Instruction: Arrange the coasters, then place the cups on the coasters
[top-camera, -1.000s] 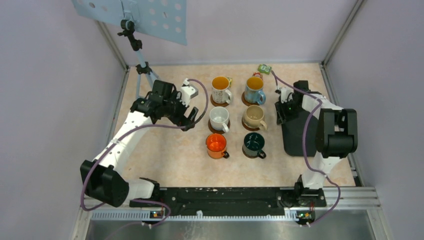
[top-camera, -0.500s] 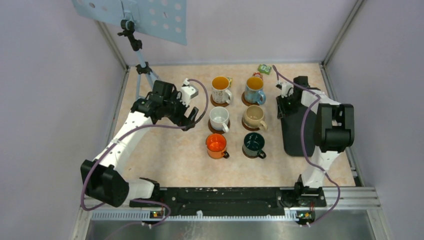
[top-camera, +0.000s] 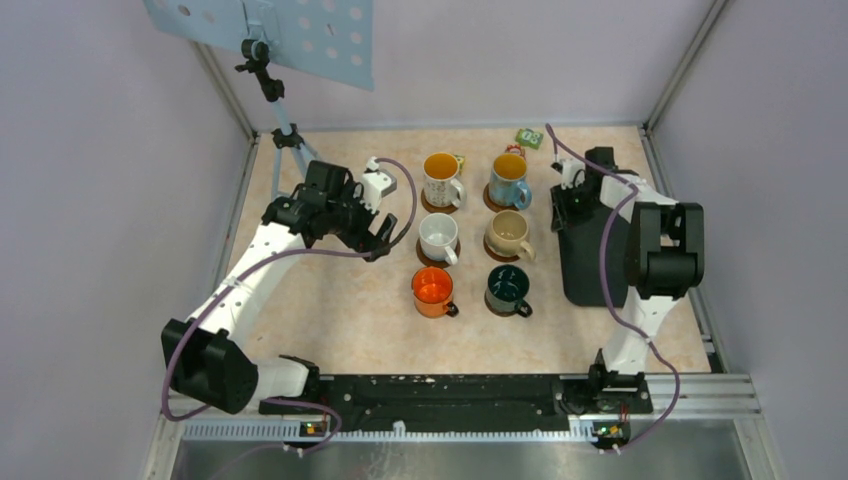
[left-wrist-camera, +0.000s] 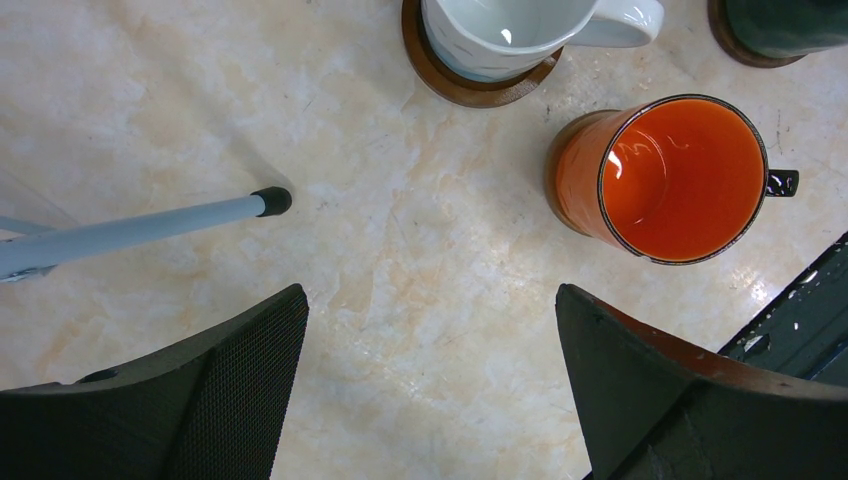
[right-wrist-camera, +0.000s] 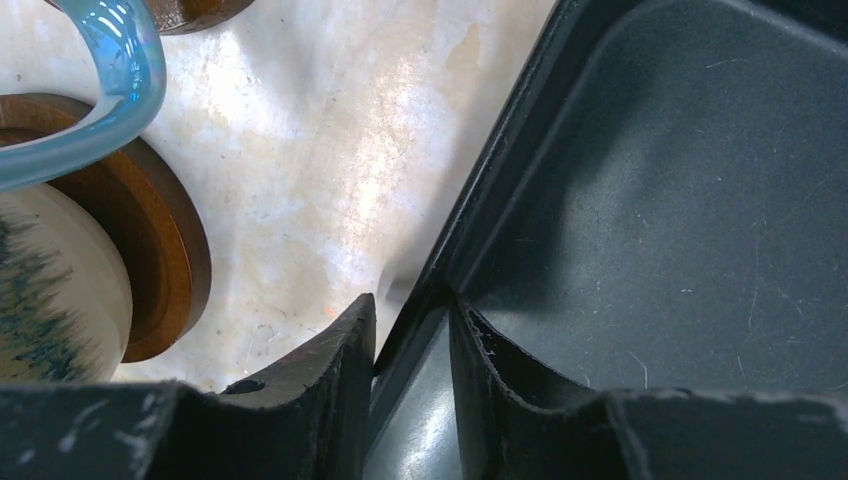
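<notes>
**Six mugs seated as my right jaws take the tray by its rim**

My right gripper (right-wrist-camera: 412, 315) is clamped on the long rim of the black tray (right-wrist-camera: 680, 200), one finger outside the wall and one inside. In the past second that arm has folded in over the tray, which looks to have edged a shade toward the cups. Nothing else has stirred.

The cups stand in a block just beside the tray, each on one of the coasters (right-wrist-camera: 170, 260). The light blue mug (top-camera: 509, 178), beige mug (top-camera: 507, 232) and dark green mug (top-camera: 506, 286) are nearest it. The white patterned mug (top-camera: 440, 178), white mug (top-camera: 437, 235) and orange mug (top-camera: 432, 288) stand one row farther off.

My left gripper (left-wrist-camera: 430, 300), spread wide and empty, hangs beyond the cups from the tray.

I judge the arranging done, with only tray-handling left. Only a narrow strip of table (top-camera: 350, 300) parts the rim from the nearest coaster, so sliding that way risks a knock. Open table lies off the tray's near end. The enclosure wall (top-camera: 760, 250) hems its other long side.
</notes>
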